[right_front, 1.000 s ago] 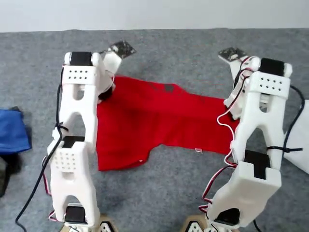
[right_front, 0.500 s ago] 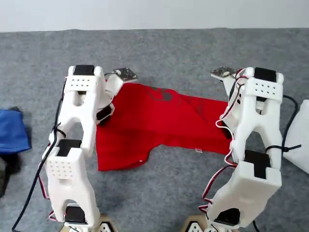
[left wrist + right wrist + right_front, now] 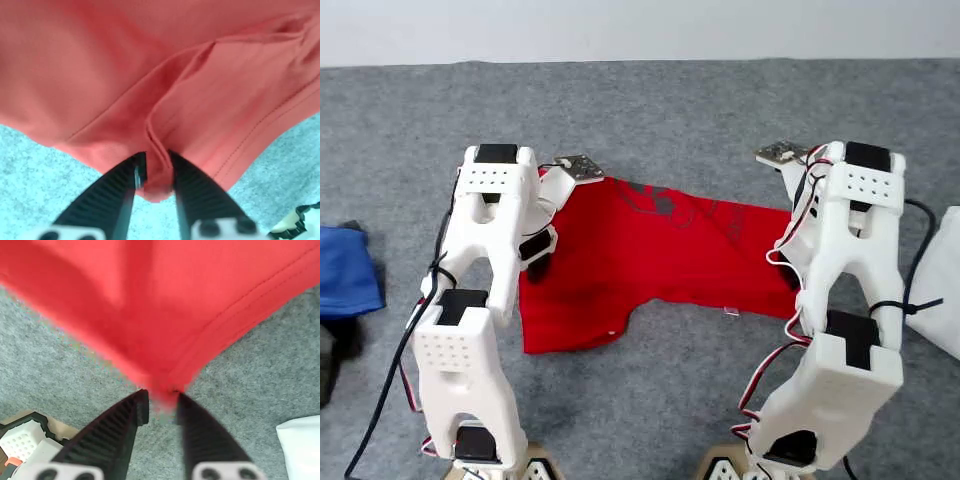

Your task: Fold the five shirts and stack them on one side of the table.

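A red shirt [image 3: 640, 260] lies spread across the grey table between the two arms, its far edge lifted and folded toward the near side, showing a dark print. My left gripper [image 3: 154, 176] is opening at a corner of the red shirt [image 3: 165, 100], the cloth between its black fingers [image 3: 124, 185]. My right gripper [image 3: 160, 405] is opening at the other corner of the red shirt [image 3: 150, 305]. In the high view the left arm [image 3: 495, 230] stands at the shirt's left end and the right arm [image 3: 850, 240] at its right end.
A blue garment [image 3: 345, 272] lies at the table's left edge. A white garment [image 3: 938, 290] lies at the right edge and shows as a white corner [image 3: 300, 450] in the right wrist view. The grey table [image 3: 650, 110] stretches behind the shirt.
Both arms have drawn the shirt's far edge toward the near side, folding it over. The dark print has come into sight on the turned-over part.
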